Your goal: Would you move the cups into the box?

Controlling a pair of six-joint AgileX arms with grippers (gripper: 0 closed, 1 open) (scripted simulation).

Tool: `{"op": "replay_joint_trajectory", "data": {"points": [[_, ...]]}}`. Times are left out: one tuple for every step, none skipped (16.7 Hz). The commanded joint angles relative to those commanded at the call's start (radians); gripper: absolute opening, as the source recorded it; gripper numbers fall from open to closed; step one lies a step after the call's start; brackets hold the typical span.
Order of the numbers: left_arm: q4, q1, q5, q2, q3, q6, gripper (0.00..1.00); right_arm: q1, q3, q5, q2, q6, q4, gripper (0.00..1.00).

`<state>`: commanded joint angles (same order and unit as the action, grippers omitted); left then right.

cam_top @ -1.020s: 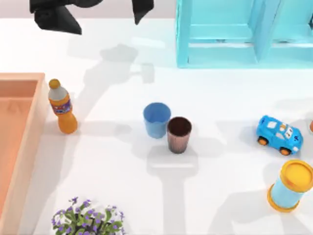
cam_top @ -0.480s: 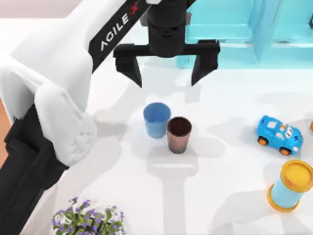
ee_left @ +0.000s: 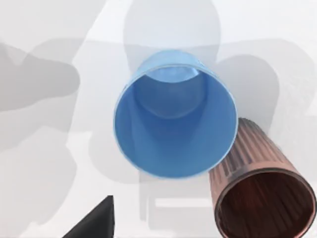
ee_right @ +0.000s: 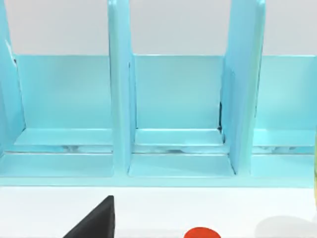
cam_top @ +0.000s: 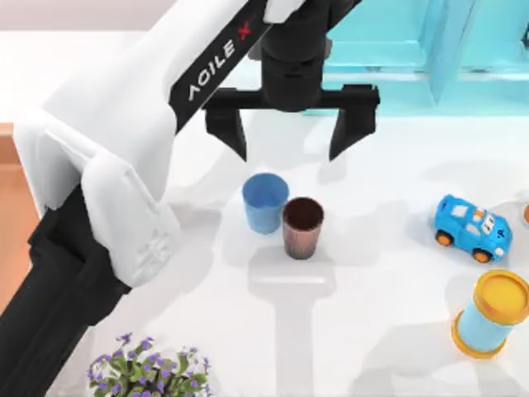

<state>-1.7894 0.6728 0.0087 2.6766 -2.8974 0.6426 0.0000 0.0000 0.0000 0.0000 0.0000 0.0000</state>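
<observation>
Two cups stand touching at the table's middle: a light blue one (cam_top: 264, 201) and, to its right and slightly nearer, a dark brown ribbed one (cam_top: 302, 227). My left gripper (cam_top: 291, 136) hangs open just behind and above them, its black fingers (cam_top: 234, 132) spread wider than both cups. The left wrist view looks down into the blue cup (ee_left: 176, 114), with the brown cup (ee_left: 262, 193) beside it. Part of the box (cam_top: 7, 141) shows at the far left edge, mostly hidden behind my left arm. My right arm is parked facing the shelf.
A turquoise shelf frame (cam_top: 413, 58) stands at the back right, also seen close in the right wrist view (ee_right: 173, 109). A blue toy car (cam_top: 471, 228) and a blue cylinder with a yellow lid (cam_top: 490, 314) sit at the right. Purple flowers (cam_top: 149, 372) grow at the front left.
My left arm swung in from the back left over the table. In the last half second its open gripper shifted slightly right and closer to the cups. The cups have not moved.
</observation>
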Motion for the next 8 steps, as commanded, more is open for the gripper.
{"op": "replay_joint_trajectory", "data": {"points": [[0.002,0.0,0.0,0.0,0.002,0.0,1.0,0.0,0.0,0.0,0.0,0.0,0.0,1.0],[0.012,0.001,0.0,-0.003,0.015,-0.001,1.0,0.0,0.0,0.0,0.0,0.0,0.0,1.0],[0.031,0.001,0.0,-0.007,0.038,-0.002,1.0,0.0,0.0,0.0,0.0,0.0,0.0,1.0],[0.057,0.001,0.0,-0.015,0.072,-0.002,1.0,0.0,0.0,0.0,0.0,0.0,0.0,1.0],[0.091,0.001,-0.001,-0.026,0.116,-0.003,1.0,0.0,0.0,0.0,0.0,0.0,0.0,1.0],[0.133,0.001,-0.001,-0.039,0.171,-0.003,1.0,0.0,0.0,0.0,0.0,0.0,0.0,1.0],[0.18,0.001,-0.001,-0.055,0.236,-0.003,1.0,0.0,0.0,0.0,0.0,0.0,0.0,1.0],[0.232,0.001,-0.001,-0.074,0.308,-0.003,1.0,0.0,0.0,0.0,0.0,0.0,0.0,1.0]]}}
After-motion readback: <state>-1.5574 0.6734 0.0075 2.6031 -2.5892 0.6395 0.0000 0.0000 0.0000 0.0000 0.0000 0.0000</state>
